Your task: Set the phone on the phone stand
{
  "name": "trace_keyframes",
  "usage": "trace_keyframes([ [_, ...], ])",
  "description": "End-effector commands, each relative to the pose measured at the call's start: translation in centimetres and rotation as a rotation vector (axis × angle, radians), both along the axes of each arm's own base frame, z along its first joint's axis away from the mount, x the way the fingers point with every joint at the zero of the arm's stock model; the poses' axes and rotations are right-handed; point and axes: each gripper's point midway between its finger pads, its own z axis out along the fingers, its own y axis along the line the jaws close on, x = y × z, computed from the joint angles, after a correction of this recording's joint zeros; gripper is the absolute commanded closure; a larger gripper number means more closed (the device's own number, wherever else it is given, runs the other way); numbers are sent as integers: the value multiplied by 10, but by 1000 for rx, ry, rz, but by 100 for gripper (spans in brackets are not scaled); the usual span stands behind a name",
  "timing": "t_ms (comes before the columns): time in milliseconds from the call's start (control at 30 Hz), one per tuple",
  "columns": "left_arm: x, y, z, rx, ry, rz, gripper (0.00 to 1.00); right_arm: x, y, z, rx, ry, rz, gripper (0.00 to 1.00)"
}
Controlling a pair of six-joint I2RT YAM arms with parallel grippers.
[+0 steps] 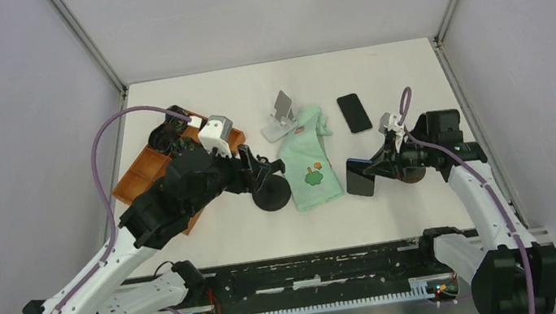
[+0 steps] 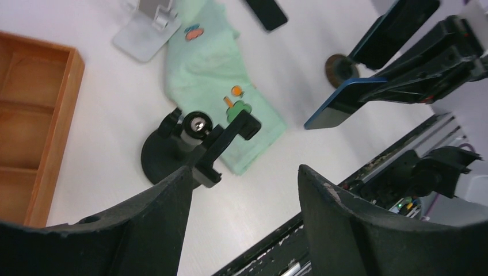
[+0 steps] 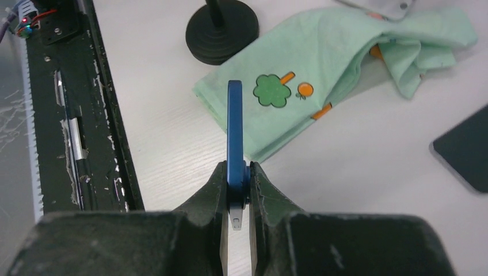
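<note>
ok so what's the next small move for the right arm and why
Probably carry the blue phone leftward over the green cloth toward the clamp of the black stand. The right gripper is shut on the phone, the stand is upright and free, and the left gripper is open, holding nothing.

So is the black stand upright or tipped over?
Upright: the black stand rests flat on its round base, with its post and clamp head rising from it. The left gripper is open.

I note left fingers [image 2: 144,224] spread wide, arm reaching inward; right fingers [image 3: 265,195] pinched on the phone [image 3: 235,126].
</note>
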Motion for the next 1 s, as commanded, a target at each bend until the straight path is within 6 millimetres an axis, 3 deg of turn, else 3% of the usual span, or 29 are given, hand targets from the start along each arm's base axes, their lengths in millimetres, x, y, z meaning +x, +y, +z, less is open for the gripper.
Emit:
trace_keyframes([
  [0, -3, -16, 41, -124, -181, -124, 27, -4, 18, 40, -5, -99, 138, 100],
  [167, -6, -24, 58, -164, -323, -204, 24, -4, 45, 86, 22, -181, 225, 100],
  [333, -7, -36, 56, -185, -335, -255, 12, -9, 77, 135, 59, -257, 301, 100],
  [533, -33, -59, 55, -227, -341, -461, 2, -21, 109, 179, 113, -283, 405, 100],
  [767, -45, -66, 48, -214, -345, -564, 2, -29, 126, 207, 172, -279, 471, 100],
  [967, -45, -82, 36, -201, -304, -638, 7, -39, 135, 210, 206, -240, 516, 100],
])
